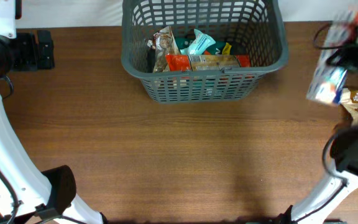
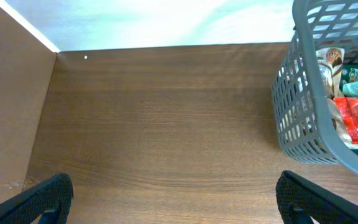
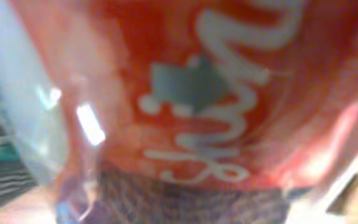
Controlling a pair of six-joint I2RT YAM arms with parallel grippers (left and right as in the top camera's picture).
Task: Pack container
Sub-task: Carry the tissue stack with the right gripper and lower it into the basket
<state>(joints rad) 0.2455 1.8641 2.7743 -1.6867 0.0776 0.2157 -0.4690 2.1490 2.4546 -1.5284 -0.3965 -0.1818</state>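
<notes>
With the left hand [image 2: 174, 198] spread and idle, the right hand [image 1: 340, 65] pinches a red snack packet [image 3: 185, 93] well apart from the container [image 1: 197, 90] at the table's [image 1: 166, 155] far middle, so the slick film may slip free or snag the rim.
</notes>
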